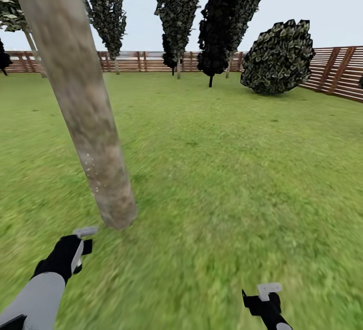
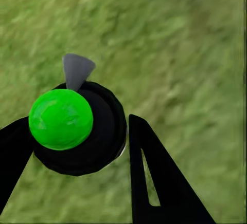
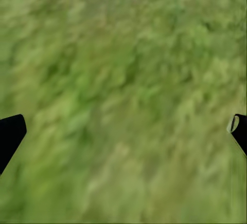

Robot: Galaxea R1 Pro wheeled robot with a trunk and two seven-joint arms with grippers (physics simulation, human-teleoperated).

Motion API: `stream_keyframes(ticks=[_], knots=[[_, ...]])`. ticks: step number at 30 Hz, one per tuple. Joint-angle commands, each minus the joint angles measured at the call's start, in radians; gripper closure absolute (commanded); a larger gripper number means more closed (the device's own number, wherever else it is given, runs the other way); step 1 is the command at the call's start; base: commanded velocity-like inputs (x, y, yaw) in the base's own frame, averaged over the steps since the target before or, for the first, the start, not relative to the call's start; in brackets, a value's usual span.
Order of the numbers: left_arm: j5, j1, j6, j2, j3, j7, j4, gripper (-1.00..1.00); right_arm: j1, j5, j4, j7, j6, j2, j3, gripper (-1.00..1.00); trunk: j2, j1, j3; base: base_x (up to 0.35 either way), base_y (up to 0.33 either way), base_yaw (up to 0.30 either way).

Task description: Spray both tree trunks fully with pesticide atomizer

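**Head view: left gripper holds the sprayer at the foot of the trunk**

Head view, nearest ground first: the left gripper (image 1: 80, 249) sits low at the left, black with pale fingers, its arm in a grey sleeve. The right gripper (image 1: 267, 294) is low at the right, above the lawn (image 1: 227, 168).

In the left wrist view, the left gripper (image 2: 77, 147) has its black fingers (image 2: 154, 183) closed around a dark round body with a bright green ball (image 2: 60, 119) on it and a small grey cone-shaped nozzle (image 2: 77, 70) sticking out beyond. This looks to be the pesticide atomizer (image 2: 98, 136), seen end-on over grass.

The right wrist view shows the right gripper (image 3: 123, 131) spread wide, one dark fingertip (image 3: 10, 134) at each edge of the picture, with only blurred grass between them.

Just beyond the left gripper, the tree trunk (image 1: 83, 108) meets the ground and leans up and away to the left. It is mottled grey-tan, with a scatter of small pale specks (image 1: 93, 173) on its lower part.

Farther off stand narrow dark trees (image 1: 176, 12) and a rounded shrub (image 1: 280, 57). A brown slatted fence (image 1: 338, 70) runs along the far edge.
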Motion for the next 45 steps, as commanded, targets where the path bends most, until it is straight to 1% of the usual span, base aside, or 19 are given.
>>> stream_keyframes(ticks=[1,4,10,12,13,14,17,22,30,40,45], knots=[[-0.003,-0.002,-0.010,-0.003,0.004,0.002,0.002,1.00,0.000,-0.001,0.001,-0.006,-0.002,0.000,0.008,-1.00,0.000,0.000,-0.001,0.283,-0.143,0.055],[-0.007,-0.002,-0.022,-0.009,0.006,0.002,0.006,1.00,0.000,-0.001,0.001,-0.006,-0.002,0.000,0.008,-1.00,0.000,0.000,-0.001,0.285,-0.139,0.023],[-0.008,-0.002,-0.023,-0.010,0.004,-0.003,0.005,1.00,0.000,-0.001,0.001,-0.010,-0.003,-0.002,0.007,-1.00,0.000,0.000,-0.001,0.287,-0.137,0.005],[-0.008,-0.002,-0.022,-0.010,0.003,-0.003,0.004,1.00,0.000,-0.001,0.001,-0.028,-0.003,-0.002,0.007,-1.00,0.000,0.000,-0.001,0.285,-0.145,0.071],[-0.008,-0.002,-0.021,-0.010,0.002,-0.005,0.004,1.00,0.000,-0.001,0.001,-0.058,-0.003,-0.001,0.008,-1.00,0.000,0.000,-0.001,0.265,-0.160,0.196],[-0.008,-0.002,-0.020,-0.010,0.003,-0.005,0.004,1.00,0.000,-0.001,0.001,-0.073,-0.002,-0.001,0.008,-1.00,0.000,0.000,-0.001,0.252,-0.172,0.235],[-0.007,-0.002,-0.018,-0.010,0.000,-0.008,0.004,1.00,0.000,-0.001,0.001,-0.087,-0.002,0.000,0.010,-1.00,0.000,0.000,-0.001,0.201,-0.205,0.264],[-0.007,-0.002,-0.017,-0.010,0.000,-0.010,-0.003,1.00,0.000,0.000,0.001,-0.089,-0.002,0.001,0.010,-1.00,0.000,0.000,-0.001,0.026,-0.266,0.257],[-0.007,-0.002,-0.018,-0.013,0.002,-0.009,-0.006,1.00,0.000,0.000,0.001,-0.089,-0.001,0.001,0.010,-1.00,0.000,0.000,-0.001,0.005,-0.275,0.019],[-0.006,-0.002,-0.020,-0.013,0.002,-0.006,-0.007,1.00,0.000,0.000,0.001,-0.089,-0.001,0.001,0.010,-1.00,0.000,0.000,-0.001,0.081,-0.275,0.001],[-0.007,-0.002,-0.021,-0.013,0.002,-0.006,-0.007,1.00,0.000,0.001,0.001,-0.089,-0.001,0.003,0.010,-1.00,0.000,0.000,-0.001,0.087,-0.275,0.173]])
